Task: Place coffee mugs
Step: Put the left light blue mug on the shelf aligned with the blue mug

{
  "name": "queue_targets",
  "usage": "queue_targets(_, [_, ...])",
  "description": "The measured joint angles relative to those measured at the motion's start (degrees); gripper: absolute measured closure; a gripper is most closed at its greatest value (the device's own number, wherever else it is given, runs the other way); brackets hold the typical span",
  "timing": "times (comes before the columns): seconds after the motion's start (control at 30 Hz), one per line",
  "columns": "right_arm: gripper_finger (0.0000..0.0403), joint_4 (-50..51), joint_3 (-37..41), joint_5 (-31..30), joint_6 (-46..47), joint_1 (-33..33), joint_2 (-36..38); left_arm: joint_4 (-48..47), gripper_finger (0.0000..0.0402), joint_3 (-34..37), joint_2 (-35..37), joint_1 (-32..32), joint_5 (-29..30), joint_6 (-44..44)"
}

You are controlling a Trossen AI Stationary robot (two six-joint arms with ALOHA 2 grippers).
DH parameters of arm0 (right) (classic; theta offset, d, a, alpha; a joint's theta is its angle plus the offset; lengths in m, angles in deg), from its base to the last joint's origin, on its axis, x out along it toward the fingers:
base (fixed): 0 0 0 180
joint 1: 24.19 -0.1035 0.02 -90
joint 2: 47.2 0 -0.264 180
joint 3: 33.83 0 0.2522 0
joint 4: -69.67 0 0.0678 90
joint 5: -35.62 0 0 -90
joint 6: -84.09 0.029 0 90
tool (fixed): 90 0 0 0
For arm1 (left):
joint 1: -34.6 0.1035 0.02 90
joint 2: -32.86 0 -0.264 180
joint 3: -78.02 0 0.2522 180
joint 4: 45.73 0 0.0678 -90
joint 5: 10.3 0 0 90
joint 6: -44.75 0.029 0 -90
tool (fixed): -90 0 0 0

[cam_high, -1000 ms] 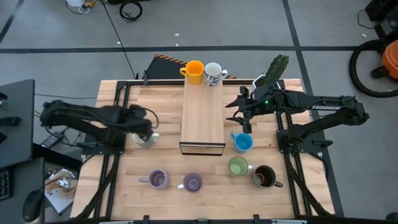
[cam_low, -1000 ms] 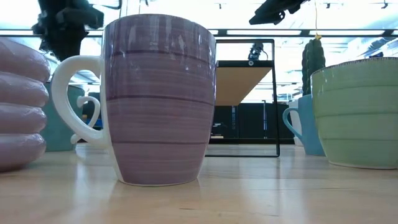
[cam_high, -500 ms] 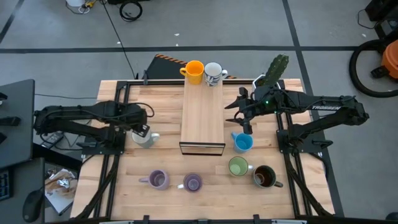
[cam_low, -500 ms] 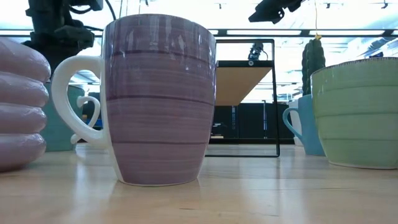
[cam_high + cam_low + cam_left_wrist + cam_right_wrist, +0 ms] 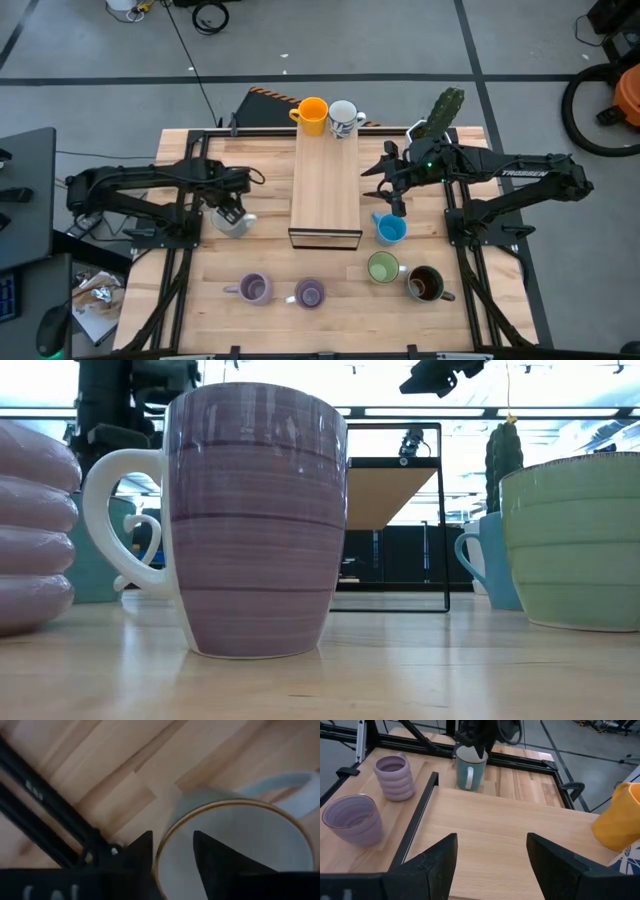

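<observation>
We are lowering our left hand point(image 5: 172, 855) straight over the mug point(image 5: 233, 223) at the worktop's point(image 5: 260, 180) left side, fingers half-parted astride its near rim, one inside and one outside, not yet pinching. Our right hand point(image 5: 378, 180) is waiting wide beside the shelf point(image 5: 325, 185).

orange mug point(image 5: 312, 114), blue mug point(image 5: 390, 229), green mug point(image 5: 382, 268) (pale), purple mugs point(image 5: 254, 289)

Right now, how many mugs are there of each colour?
Orange mug: 1
White patterned mug: 1
Pale teal mug at the left gripper: 1
Blue mug: 1
Green mug: 1
Dark brown mug: 1
Purple mugs: 2
Total: 8
</observation>
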Motion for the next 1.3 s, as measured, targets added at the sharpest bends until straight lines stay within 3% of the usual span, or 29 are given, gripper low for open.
queue_targets(0.3, [0.0159, 0.2, 0.0, 0.0, -0.2, 0.0, -0.4, 5.6, 0.0377, -0.2, -1.7, -0.1, -0.1, 5.9])
queue_targets(0.53, [0.0159, -0.2, 0.0, -0.1, -1.8, 1.2, -3.2, 5.3, 0.0380, -1.2, -1.7, 1.4, 0.0, 10.1])
queue_targets(0.77, [0.0159, 1.4, -1.0, -1.6, -2.0, 2.2, -3.4, -0.6, 0.0381, -12.0, -1.8, 5.2, 0.2, 17.9])
queue_targets(0.93, [0.0159, 1.2, -1.6, -1.6, -1.8, 2.2, -3.0, -1.9, 0.0381, -18.1, -1.9, 7.9, -3.1, 25.0])
queue_targets(1.3, [0.0159, 1.6, -1.6, -1.6, 1.0, 2.2, -2.7, -1.4, 0.0381, -24.5, -1.9, 12.0, -4.9, 32.4])
